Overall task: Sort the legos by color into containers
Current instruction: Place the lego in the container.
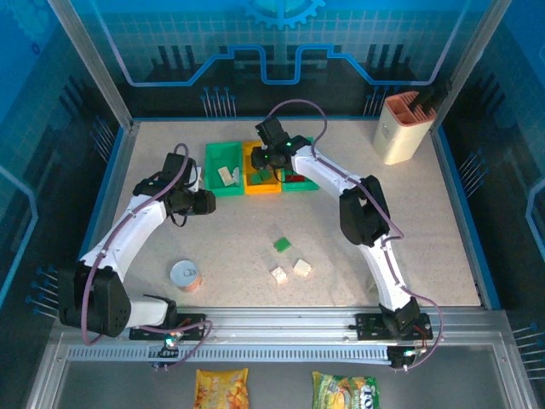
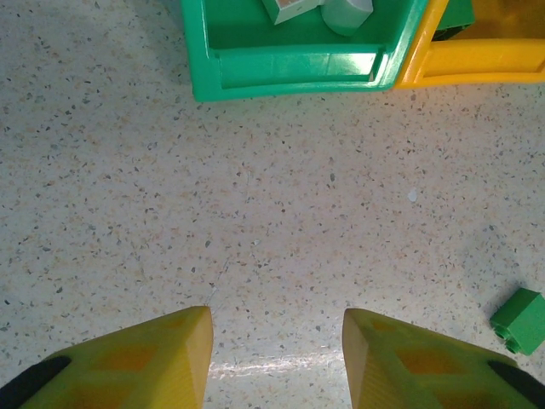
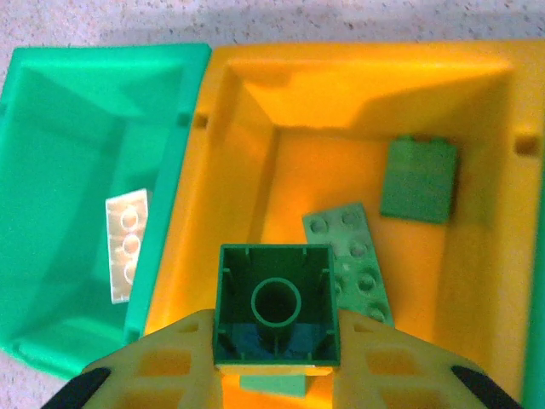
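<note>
Right gripper [image 3: 275,331]: jaws clenched on a dark green brick [image 3: 274,300], hollow underside toward the camera, above the yellow bin [image 3: 358,94] at frame centre. In that bin we see a pale green plate [image 3: 353,256] and a second green brick [image 3: 417,181]. The green bin [image 3: 77,111] at left holds a cream plate [image 3: 126,247].

Left gripper [image 2: 277,341]: released, jaws apart over bare table [image 2: 255,196], with a loose green brick [image 2: 519,319] at lower right.

From above we note two cream bricks [image 1: 278,275] loose at mid-table and a tin can [image 1: 185,274] at lower left.
</note>
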`<state>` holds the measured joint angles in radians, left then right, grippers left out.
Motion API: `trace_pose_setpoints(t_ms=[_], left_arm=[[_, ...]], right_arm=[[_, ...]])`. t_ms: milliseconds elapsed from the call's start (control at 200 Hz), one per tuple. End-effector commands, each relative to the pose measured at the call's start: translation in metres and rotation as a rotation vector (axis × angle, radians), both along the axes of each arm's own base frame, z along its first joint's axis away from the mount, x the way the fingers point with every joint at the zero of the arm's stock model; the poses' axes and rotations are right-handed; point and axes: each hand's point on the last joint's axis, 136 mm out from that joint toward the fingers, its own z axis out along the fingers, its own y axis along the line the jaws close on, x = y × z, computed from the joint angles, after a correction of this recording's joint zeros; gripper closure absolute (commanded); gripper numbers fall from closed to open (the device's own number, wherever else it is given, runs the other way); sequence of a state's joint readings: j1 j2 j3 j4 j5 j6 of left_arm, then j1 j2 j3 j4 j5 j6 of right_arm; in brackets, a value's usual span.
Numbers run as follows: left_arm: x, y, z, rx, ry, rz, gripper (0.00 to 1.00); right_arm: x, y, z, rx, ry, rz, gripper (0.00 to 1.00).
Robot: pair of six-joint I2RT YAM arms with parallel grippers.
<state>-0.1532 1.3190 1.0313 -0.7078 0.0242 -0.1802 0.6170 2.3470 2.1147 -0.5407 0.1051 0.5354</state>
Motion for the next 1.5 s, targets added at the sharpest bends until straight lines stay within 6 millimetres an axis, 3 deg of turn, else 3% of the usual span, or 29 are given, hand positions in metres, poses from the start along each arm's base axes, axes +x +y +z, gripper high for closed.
trace_pose_setpoints(t_ms=[0, 135, 240, 485, 590, 615, 625, 665, 996, 1246, 1496], left_arm=[[-0.001, -0.001, 0.004, -0.016, -0.019, -0.014, 0.54], [-0.002, -0.001, 0.004, -0.018, -0.016, -0.014, 0.54], [-0.001, -0.001, 0.003, -0.019, -0.016, -0.015, 0.54], [-0.001, -0.002, 0.004, -0.020, -0.015, -0.016, 0.54], [-0.002, -0.002, 0.004, -0.020, -0.015, -0.017, 0.54], [-0.002, -0.002, 0.004, -0.019, -0.013, -0.017, 0.54], [-0.002, -0.001, 0.004, -0.019, -0.013, -0.017, 0.54], [-0.003, -0.002, 0.003, -0.019, -0.012, -0.017, 0.54], [-0.005, -0.017, 0.004, -0.049, 0.024, -0.047, 0.54], [-0.019, -0.055, 0.004, -0.011, 0.085, -0.123, 0.53], [-0.032, -0.117, -0.001, 0.014, 0.114, -0.262, 0.52]], right_arm=[[0.010, 0.016, -0.009, 0.009, -0.020, -0.004, 0.71], [0.022, 0.019, -0.017, 0.018, -0.016, -0.020, 0.68], [0.025, 0.020, -0.017, 0.026, -0.017, -0.023, 0.58], [0.019, 0.013, 0.020, 0.027, -0.074, -0.014, 0.52], [0.012, 0.006, 0.039, 0.025, -0.098, -0.008, 0.52], [0.011, 0.005, 0.036, 0.019, -0.094, -0.008, 0.51], [0.009, 0.004, 0.047, 0.029, -0.107, -0.006, 0.51], [0.005, 0.002, 0.057, 0.033, -0.118, -0.005, 0.52], [-0.044, -0.034, 0.092, -0.002, -0.127, 0.029, 0.51], [-0.084, -0.074, 0.093, -0.038, -0.098, 0.008, 0.51], [-0.117, -0.131, 0.082, -0.062, -0.056, -0.062, 0.51]])
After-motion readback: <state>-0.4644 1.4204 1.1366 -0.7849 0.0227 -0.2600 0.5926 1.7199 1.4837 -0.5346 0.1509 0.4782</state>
